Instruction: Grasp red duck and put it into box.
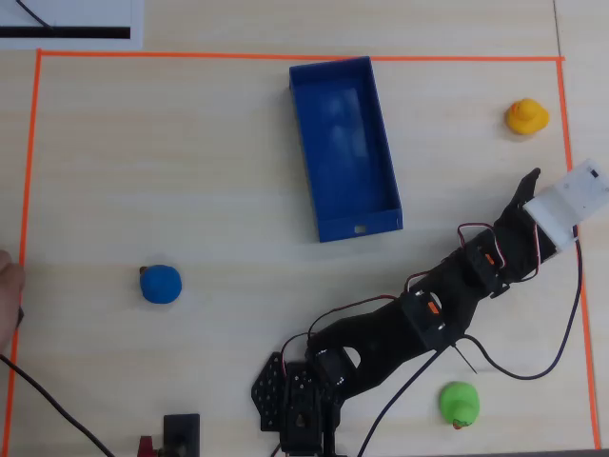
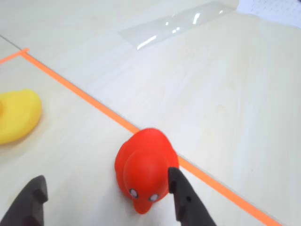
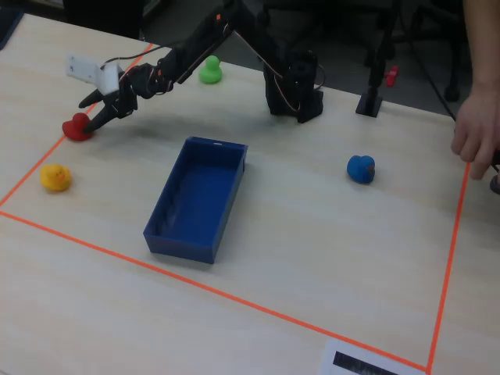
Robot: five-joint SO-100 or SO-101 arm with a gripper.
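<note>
The claw (image 2: pixel 108 200) hangs spread wide around the red duck (image 2: pixel 145 167), which sits on the orange tape line (image 2: pixel 84 96) at the fixed view's far left; next it likely must clench, lift and carry it to the blue box (image 3: pixel 195 199), well apart.

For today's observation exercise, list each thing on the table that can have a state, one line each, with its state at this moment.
red duck: upright on the table beside the orange tape, one tool finger against it, not lifted.
tool: open, low around the red duck.
box: open-topped, nothing in it.
yellow duck: on the table, untouched.
green duck: on the table near the arm's base.
blue duck: on the table, alone.
</note>
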